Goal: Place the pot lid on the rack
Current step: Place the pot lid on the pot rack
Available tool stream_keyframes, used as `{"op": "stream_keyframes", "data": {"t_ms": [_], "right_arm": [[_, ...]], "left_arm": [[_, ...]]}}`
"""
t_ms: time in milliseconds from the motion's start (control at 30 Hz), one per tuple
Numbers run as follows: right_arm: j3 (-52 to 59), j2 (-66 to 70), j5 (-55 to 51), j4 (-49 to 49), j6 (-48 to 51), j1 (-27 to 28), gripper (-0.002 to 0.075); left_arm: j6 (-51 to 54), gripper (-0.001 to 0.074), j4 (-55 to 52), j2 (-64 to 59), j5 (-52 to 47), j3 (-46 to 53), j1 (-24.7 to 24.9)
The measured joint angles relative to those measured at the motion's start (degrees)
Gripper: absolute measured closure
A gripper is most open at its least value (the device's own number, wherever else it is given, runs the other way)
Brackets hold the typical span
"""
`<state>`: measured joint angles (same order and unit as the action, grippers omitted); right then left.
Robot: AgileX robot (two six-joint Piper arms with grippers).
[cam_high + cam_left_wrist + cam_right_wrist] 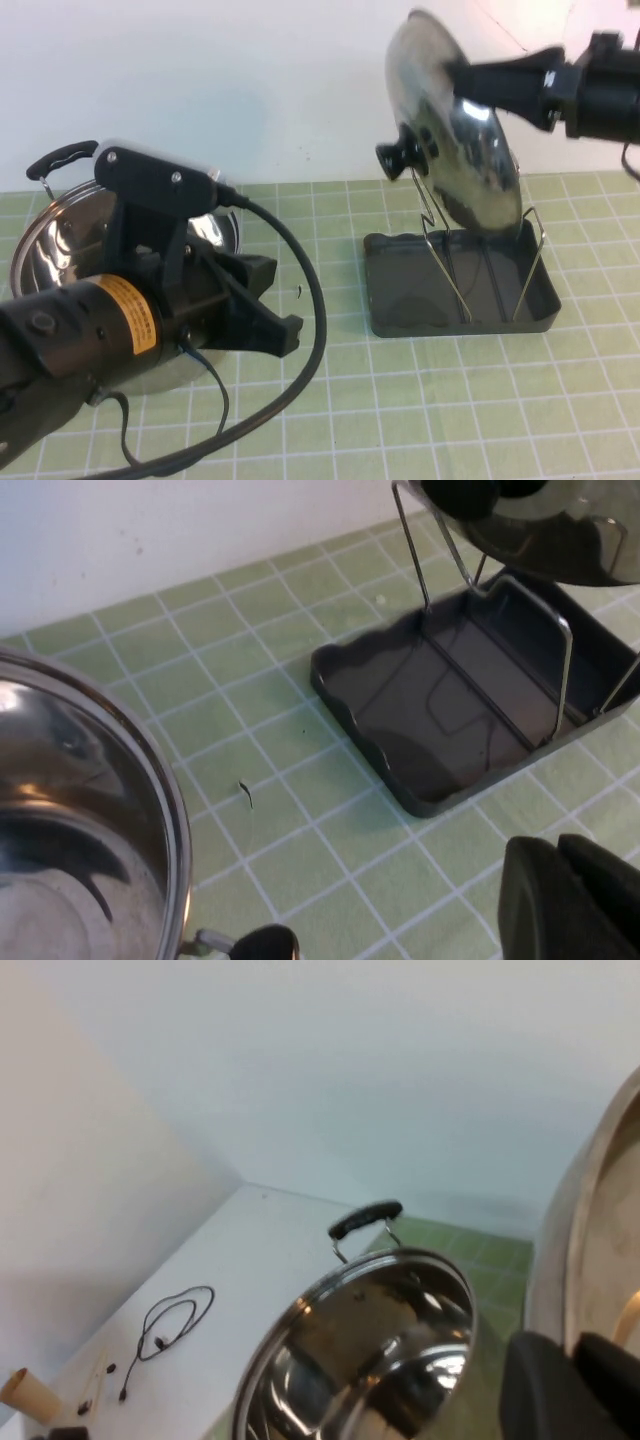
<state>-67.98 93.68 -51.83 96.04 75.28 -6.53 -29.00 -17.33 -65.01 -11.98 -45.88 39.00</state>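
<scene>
Yellow sticker on the left arm, text unreadable. Right gripper pinches the pot lid over the rack. Left gripper, above the pot, sits shut.

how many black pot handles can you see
1 in the high view: a black handle at the pot's far-left rim. The left gripper may hide a second.

No words, brand names or numbers can be read anywhere. The only label is an orange sticker on the left arm's black body, over the counter's near left corner; its print is unreadable.
</scene>
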Motion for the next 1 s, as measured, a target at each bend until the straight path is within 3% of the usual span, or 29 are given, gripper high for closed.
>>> {"op": "stream_keyframes", "data": {"t_ms": [567, 800, 900, 1000], "right_arm": [[5.9, 1.3, 7.2, 0.0, 6.1, 0.0, 0.0676], [5.9, 1.3, 9.6, -0.1, 5.3, 0.0, 0.0365], [5.9, 1.3, 9.7, -0.1, 5.3, 0.0, 0.0282], [5.9, 1.1, 9.1, 0.0, 7.0, 1.0, 0.0258]], "left_arm": [[0.0, 0.0736, 0.3, 0.0, 3.4, 1.0, 0.0], [0.0, 0.0736, 0.3, 0.0, 3.4, 1.0, 0.0], [0.0, 0.0736, -0.5, 0.0, 3.4, 1.0, 0.0], [0.0, 0.0736, -5.2, 0.0, 3.4, 1.0, 0.0]]}}
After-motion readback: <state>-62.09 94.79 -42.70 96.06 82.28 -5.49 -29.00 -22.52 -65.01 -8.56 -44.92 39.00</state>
